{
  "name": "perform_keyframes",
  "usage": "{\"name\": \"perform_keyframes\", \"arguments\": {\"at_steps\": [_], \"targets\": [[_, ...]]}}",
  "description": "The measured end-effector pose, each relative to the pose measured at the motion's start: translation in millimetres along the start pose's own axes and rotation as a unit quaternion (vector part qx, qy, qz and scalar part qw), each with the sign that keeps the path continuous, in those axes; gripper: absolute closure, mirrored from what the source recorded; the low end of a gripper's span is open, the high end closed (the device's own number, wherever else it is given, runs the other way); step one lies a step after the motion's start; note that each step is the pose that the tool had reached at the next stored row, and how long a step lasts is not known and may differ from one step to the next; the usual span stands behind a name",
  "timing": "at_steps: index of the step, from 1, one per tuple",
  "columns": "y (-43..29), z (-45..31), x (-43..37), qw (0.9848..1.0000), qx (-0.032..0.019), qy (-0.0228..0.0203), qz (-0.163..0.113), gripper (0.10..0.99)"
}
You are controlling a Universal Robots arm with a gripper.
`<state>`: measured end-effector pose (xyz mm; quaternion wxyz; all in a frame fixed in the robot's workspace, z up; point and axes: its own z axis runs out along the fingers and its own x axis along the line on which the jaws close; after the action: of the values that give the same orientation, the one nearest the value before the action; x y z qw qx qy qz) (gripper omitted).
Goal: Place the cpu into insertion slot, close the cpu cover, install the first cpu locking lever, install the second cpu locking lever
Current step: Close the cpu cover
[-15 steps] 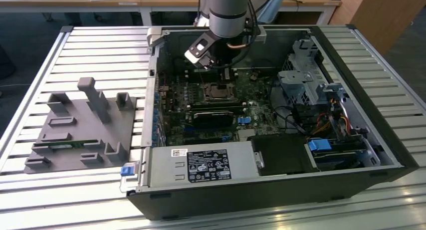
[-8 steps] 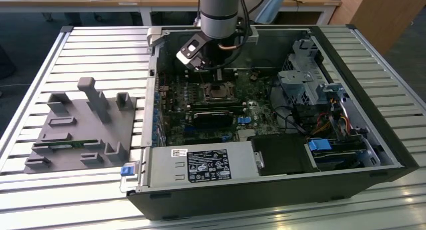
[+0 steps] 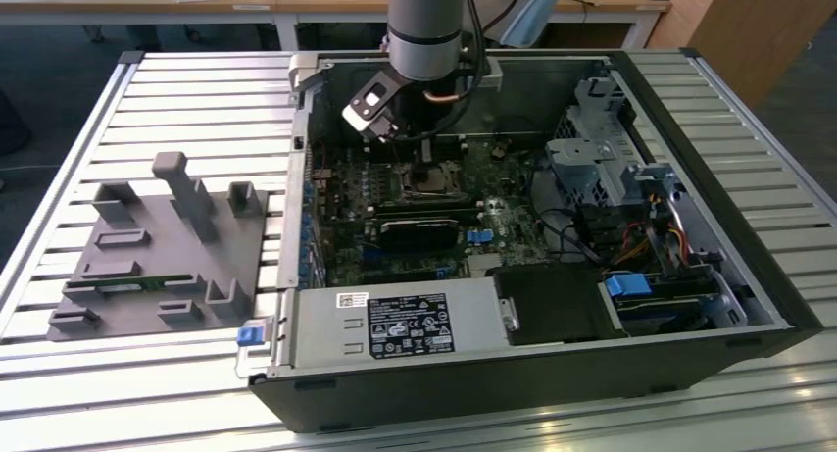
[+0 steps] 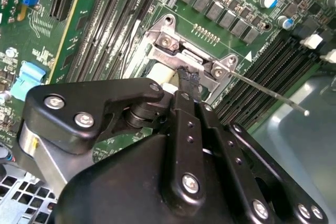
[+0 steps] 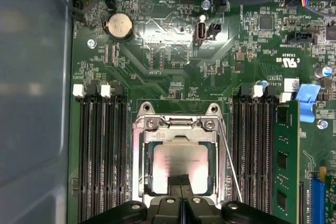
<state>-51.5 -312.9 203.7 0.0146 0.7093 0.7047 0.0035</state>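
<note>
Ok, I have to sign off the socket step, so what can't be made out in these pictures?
1. Exterior view: the socket is too small to judge how its cover sits.
2. First wrist view: the fingers hide the near edge of the chip and of the cover.
3. Second wrist view: the fingers and their black mount block most of the socket, so the chip's seating is hidden.

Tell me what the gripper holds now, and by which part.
Nothing seems held. The gripper is shut on itself, its tip down at the edge of the cpu cover, which lies over the cpu.
</note>
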Motion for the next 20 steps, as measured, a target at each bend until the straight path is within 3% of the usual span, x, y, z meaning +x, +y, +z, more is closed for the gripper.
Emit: {"name": "perform_keyframes", "arguments": {"at_steps": [13,20], "targets": [[-0.8,3.6,0.2,1.0,0.0002,-0.0008,0.0,0.98],[-0.9,-2.0,0.1,1.0,0.0001,-0.0006,0.0,0.98]]}}
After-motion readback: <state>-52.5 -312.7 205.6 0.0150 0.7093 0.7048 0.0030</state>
